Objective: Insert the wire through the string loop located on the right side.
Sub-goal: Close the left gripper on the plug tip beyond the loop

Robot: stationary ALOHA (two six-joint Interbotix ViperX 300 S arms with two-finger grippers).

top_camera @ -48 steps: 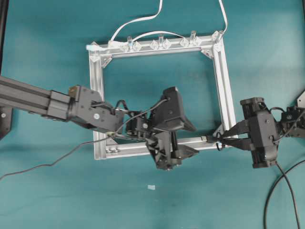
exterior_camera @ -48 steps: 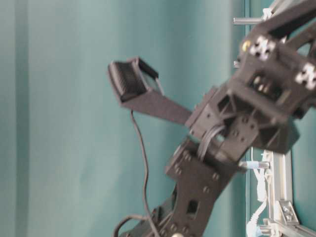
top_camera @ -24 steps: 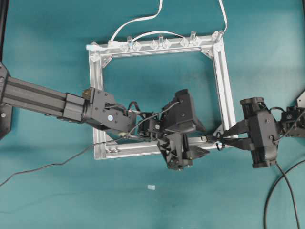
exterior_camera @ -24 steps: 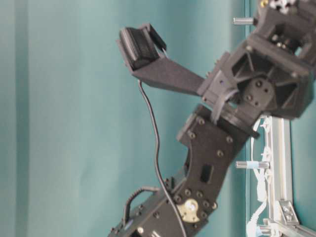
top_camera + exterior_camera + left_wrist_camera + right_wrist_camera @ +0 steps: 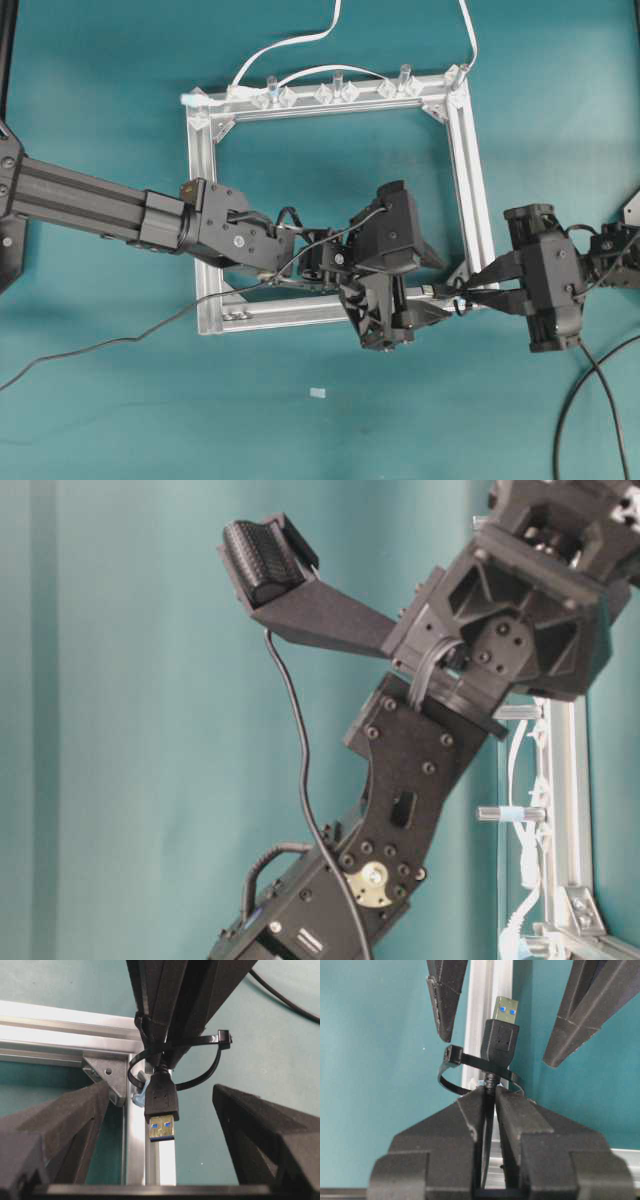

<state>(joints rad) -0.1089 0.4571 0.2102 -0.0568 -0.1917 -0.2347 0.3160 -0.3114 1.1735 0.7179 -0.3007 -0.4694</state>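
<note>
Wire [image 5: 161, 1105] plug already through loop [image 5: 200, 1062], right gripper [image 5: 489, 1095] clamped behind it; left gripper [image 5: 160, 1130] advances, jaws wide, empty, now flanking plug for handover.

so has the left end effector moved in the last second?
Yes. In the overhead view the left end effector has shifted right along the frame's bottom rail, toward the plug held by the right end effector.

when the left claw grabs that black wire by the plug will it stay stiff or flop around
The plug looks rigid, a hard shell with a metal tip, so it should hold its line in the open left claw. The wire behind it trails in loose curves over the table, so probably floppy. The string loop looks thin and may shift if nudged.
</note>
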